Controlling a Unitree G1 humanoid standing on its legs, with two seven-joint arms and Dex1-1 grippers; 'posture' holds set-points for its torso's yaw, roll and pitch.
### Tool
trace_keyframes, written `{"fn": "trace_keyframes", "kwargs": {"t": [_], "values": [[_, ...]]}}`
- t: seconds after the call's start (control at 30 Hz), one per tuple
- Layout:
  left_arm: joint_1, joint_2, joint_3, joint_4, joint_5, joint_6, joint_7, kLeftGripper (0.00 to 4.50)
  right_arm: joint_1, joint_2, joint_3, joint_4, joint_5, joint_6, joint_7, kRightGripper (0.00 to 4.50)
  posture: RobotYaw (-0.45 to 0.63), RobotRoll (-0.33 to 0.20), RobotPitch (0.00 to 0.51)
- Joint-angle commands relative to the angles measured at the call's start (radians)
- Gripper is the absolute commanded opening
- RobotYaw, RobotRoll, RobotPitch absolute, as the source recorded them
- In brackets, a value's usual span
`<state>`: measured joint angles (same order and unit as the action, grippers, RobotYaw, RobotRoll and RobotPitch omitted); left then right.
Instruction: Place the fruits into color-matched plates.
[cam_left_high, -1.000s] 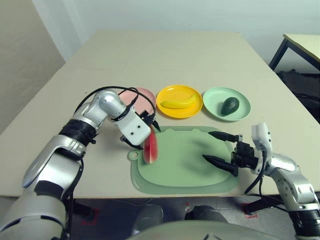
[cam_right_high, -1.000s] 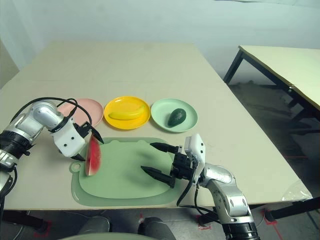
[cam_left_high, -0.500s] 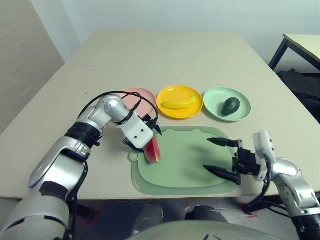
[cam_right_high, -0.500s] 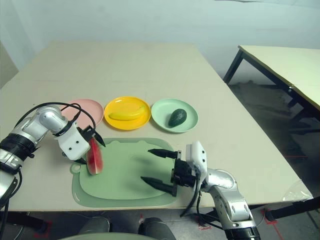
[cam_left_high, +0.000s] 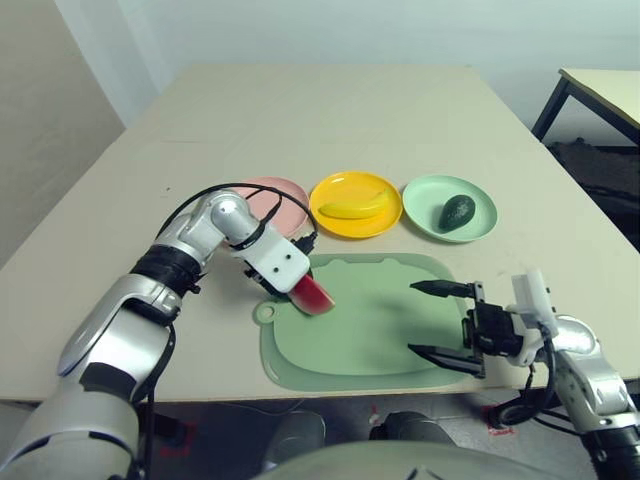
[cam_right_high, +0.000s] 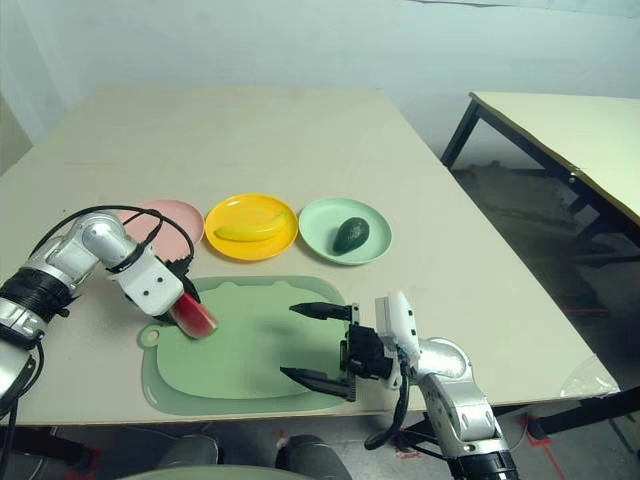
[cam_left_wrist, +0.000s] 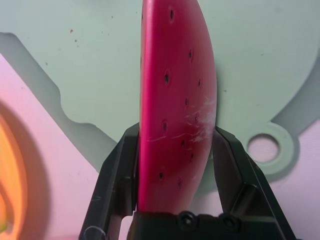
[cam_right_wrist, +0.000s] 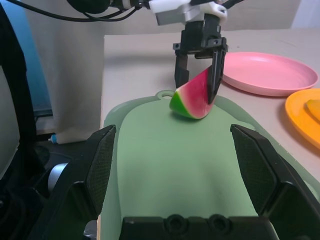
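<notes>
- Watermelon (cam_left_high: 313, 294) swung round in the last second: lay pointing to the near edge a second ago, now tilted low with the red face up and the rind toward the mat (cam_left_high: 380, 330).
- Left gripper (cam_left_wrist: 175, 165) clamped on the wedge, one black finger (cam_left_wrist: 122, 165) pressed to each flat side.
- Wedge sits at the mat's far-left corner, just beside the small hanging hole; probably touching the mat, though lift-off is hard to judge from overhead.
- Means, as a guess: grasp secured, carry to the pink plate (cam_left_high: 285, 195) not yet begun.
- Pink plate empty, just beyond the left wrist, partly hidden by the arm and its cable.
- Banana (cam_left_high: 352, 207) already in the yellow plate (cam_left_high: 385, 190), avocado (cam_left_high: 457, 211) already in the green plate (cam_left_high: 480, 205); watermelon is the last fruit left.
- Left arm bent at the elbow, forearm running in from the table's left edge, wrist angled down toward the mat.
- Right gripper (cam_left_high: 440, 320) drawn back toward the mat's near-right corner over the past second, fingers spread wide, holding nothing.
- Right forearm low at the table's near edge, fingers pointing left across the mat toward the wedge.
</notes>
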<state>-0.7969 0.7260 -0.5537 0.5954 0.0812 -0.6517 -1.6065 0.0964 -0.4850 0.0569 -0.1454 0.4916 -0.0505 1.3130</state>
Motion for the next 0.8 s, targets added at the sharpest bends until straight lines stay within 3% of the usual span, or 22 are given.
{"fn": "trace_keyframes", "kwargs": {"t": [0.03, 0.2, 0.4, 0.57, 0.8], "values": [[-0.009, 0.043, 0.008, -0.030, -0.057, 0.042, -0.008, 2.23, 0.001, -0.008, 0.006, 0.006, 0.001, -0.009, -0.006, 4.50, 0.11, 0.000, 0.000], [-0.045, 0.111, 0.059, -0.037, -0.140, 0.120, -0.008, 2.23, 0.048, 0.016, -0.009, -0.086, 0.066, 0.081, -0.106, 4.50, 0.12, 0.000, 0.000], [-0.112, 0.164, 0.144, 0.073, -0.097, 0.099, 0.010, 2.23, 0.135, 0.054, -0.025, -0.243, 0.076, 0.178, -0.320, 4.50, 0.13, 0.000, 0.000], [-0.212, 0.172, 0.167, 0.297, 0.050, 0.004, 0.176, 2.23, 0.187, 0.131, -0.056, -0.326, 0.076, 0.185, -0.492, 4.50, 0.12, 0.000, 0.000], [-0.282, 0.110, 0.128, 0.558, 0.257, -0.038, 0.489, 2.23, 0.212, 0.153, -0.051, -0.360, 0.077, 0.171, -0.554, 4.50, 0.08, 0.000, 0.000]]}}
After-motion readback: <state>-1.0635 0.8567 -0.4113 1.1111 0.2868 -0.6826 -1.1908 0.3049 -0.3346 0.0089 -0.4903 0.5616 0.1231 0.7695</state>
